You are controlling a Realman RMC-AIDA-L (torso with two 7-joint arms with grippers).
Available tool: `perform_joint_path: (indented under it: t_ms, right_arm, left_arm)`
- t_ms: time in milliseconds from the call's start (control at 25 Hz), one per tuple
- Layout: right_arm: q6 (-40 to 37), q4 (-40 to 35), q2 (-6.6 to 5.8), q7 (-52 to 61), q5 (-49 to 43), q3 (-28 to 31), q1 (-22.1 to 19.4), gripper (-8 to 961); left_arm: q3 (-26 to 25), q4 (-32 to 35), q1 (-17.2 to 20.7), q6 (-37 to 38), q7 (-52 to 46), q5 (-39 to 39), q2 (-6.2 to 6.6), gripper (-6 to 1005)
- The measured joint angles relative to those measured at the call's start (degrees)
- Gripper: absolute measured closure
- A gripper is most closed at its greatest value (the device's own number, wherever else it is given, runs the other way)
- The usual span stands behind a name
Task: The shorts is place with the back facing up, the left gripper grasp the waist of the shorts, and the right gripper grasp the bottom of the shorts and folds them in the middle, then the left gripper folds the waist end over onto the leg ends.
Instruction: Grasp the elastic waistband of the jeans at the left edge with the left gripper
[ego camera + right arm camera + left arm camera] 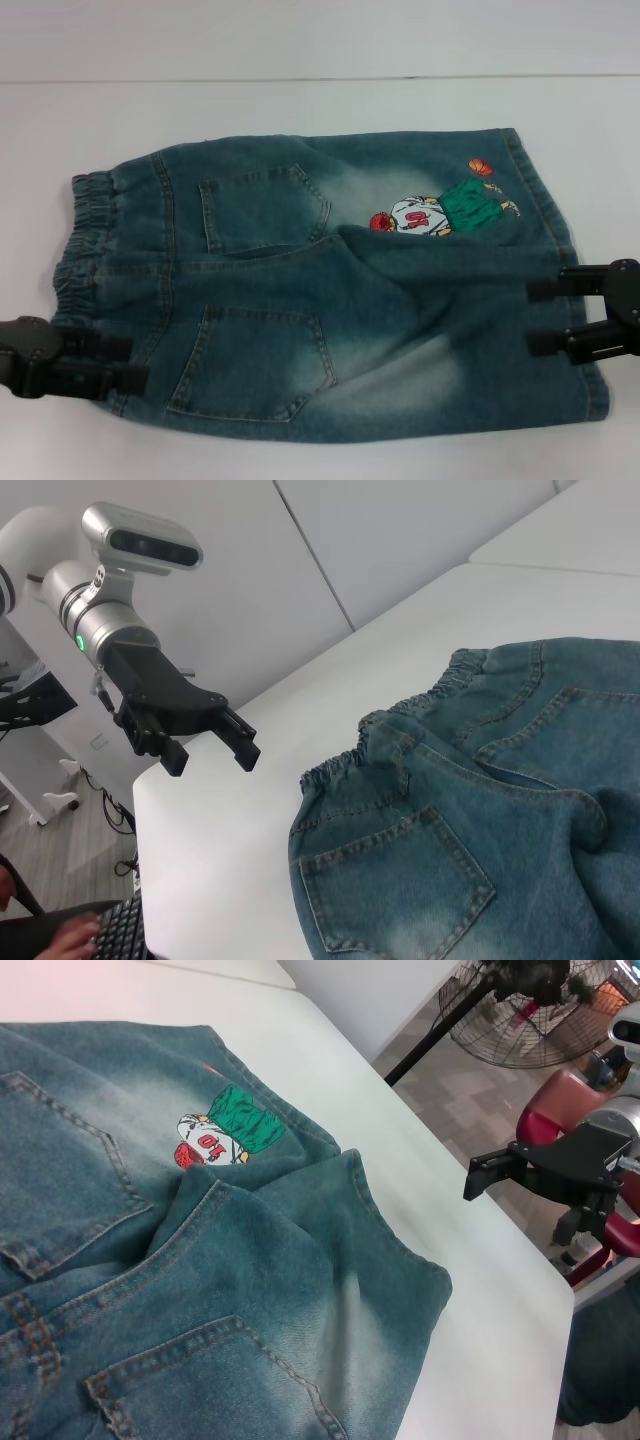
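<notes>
Head view: L end effector (128, 363) & R end effector (540, 318) open, flanking shorts (320, 300).

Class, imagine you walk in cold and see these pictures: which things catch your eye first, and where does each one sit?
The faded denim shorts spread back side up across the white table, waist toward the left gripper. On the far leg sits a bright embroidered basketball player in green and white, near the hems. The left gripper and the right gripper sit at opposite ends of the shorts, both open, holding nothing.
</notes>
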Motion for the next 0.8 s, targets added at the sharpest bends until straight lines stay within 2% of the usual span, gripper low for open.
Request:
perform_joint_path:
  t_ms: [480, 680, 800]
  right_arm:
    - [0.6, 0.0, 0.06, 0.4, -0.5, -0.1, 0.3, 8]
    - [0.8, 0.0, 0.09, 0.4, -0.5, -0.2, 0.5, 8]
    - [0.9, 0.0, 0.09, 0.5, -0.5, -0.3, 0.7, 8]
  left_arm:
    - [-0.2, 0.1, -0.1, -1.1, -2.8, 0.2, 0.27, 208]
    - [-1.5, 1.9, -2.0, -3.6, -15.7, 0.9, 2.12, 209]
    - [-1.7, 3.4, -3.7, -6.2, -24.1, 4.2, 3.14, 209]
